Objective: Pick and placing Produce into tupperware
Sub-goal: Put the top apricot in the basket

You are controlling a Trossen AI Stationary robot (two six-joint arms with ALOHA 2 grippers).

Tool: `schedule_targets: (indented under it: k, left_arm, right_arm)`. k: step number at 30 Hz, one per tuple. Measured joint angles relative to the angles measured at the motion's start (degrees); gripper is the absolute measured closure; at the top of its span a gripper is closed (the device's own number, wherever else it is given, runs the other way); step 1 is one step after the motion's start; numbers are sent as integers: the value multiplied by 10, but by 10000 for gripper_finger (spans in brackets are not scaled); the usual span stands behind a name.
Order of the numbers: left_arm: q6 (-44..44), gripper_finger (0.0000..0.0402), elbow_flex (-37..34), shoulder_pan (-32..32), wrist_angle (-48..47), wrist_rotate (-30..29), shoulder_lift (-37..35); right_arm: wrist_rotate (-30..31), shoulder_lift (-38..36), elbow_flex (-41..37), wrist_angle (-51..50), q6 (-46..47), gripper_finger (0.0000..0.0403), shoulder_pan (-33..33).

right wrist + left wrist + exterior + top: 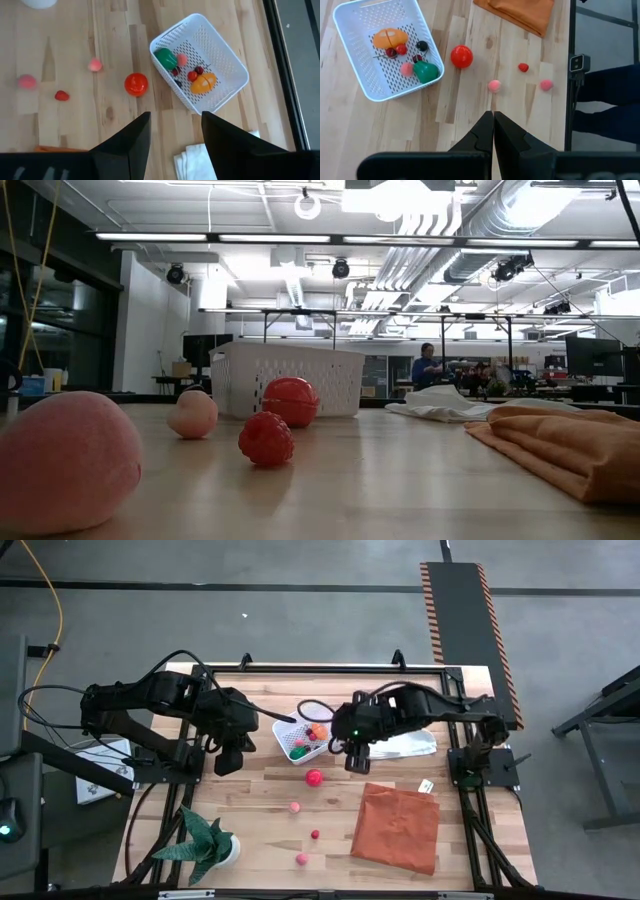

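Four produce loose on table; red ball [314,778] near right hand [356,762], released; left hand [229,762] clenched, empty.

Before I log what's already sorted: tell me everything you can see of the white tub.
The white tub is a small rectangular plastic basket with rounded corners and perforated walls and floor. It sits upright and open-topped on the wooden table, between the two arms. Inside lie an orange piece, a green one, and a few small red, pink and dark ones. Neither gripper touches it; a red ball lies just beside it.
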Motion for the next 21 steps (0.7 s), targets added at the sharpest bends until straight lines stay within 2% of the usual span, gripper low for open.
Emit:
schedule_targets:
  k: [3, 6, 12, 16, 21]
  left_arm:
    - [0, 399, 0, 0, 0, 0, 0]
    - [-1, 399, 0, 0, 0, 0, 0]
    - [-2, 399, 0, 0, 2, 0, 0]
    - [-1, 399, 0, 0, 14, -1, 0]
    - [-1, 399, 0, 0, 41, -2, 0]
  right_arm:
    - [8, -31, -74, 42, 13, 241, 9]
    - [5, -91, -194, 128, 34, 251, 16]
    - [-45, -209, -413, 303, 116, 265, 17]
    - [-59, -257, -498, 347, 163, 265, 16]
    - [-70, -285, -568, 364, 200, 265, 27]
